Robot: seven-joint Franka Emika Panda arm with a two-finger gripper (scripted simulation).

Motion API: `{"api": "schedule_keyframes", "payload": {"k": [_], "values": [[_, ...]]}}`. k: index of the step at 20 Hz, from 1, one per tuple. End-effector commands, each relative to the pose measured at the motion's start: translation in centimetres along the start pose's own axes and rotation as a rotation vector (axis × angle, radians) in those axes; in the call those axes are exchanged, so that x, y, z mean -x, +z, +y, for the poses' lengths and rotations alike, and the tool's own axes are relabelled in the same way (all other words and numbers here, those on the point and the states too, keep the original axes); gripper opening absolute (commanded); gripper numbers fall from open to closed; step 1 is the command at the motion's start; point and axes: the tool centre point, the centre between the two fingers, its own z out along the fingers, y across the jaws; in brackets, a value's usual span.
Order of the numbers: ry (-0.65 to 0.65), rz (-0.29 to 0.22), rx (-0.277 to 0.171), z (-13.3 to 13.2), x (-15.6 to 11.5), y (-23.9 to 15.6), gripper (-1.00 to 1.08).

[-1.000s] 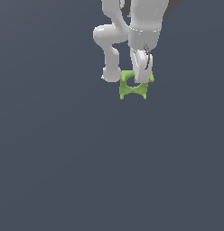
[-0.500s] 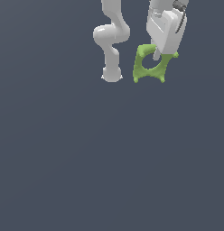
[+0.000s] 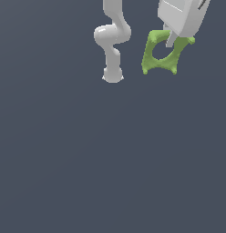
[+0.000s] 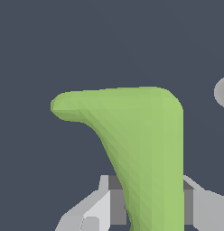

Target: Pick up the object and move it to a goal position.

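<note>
The object (image 3: 153,58) is a lime-green ring-like piece with a round central hole and stubby prongs. It hangs tilted under my white gripper (image 3: 172,40) at the top of the exterior view's right, well above the floor. The gripper is shut on its upper rim. In the wrist view the object (image 4: 141,144) fills the middle, clamped between the grey fingers (image 4: 98,210).
The arm's white base and lower links (image 3: 112,43) stand at the exterior view's upper middle, to the left of the held object. The dark grey floor (image 3: 110,159) spreads below. A grey part of the arm (image 4: 222,92) shows at the wrist view's edge.
The gripper has risen and moved toward the exterior view's right with the object in it. The object looks larger and more tilted than before.
</note>
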Motion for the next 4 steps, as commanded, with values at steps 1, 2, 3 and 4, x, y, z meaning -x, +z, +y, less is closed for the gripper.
{"api": "schedule_keyframes", "payload": {"k": [1,2,3,4], "values": [[0.0,0.0,0.0,-0.07,0.21,-0.41,-1.0],[0.0,0.0,0.0,-0.08,0.26,-0.48,-1.0],[0.0,0.0,0.0,-0.09,0.28,-0.52,-1.0],[0.0,0.0,0.0,-0.1,0.29,-0.54,-1.0]]}}
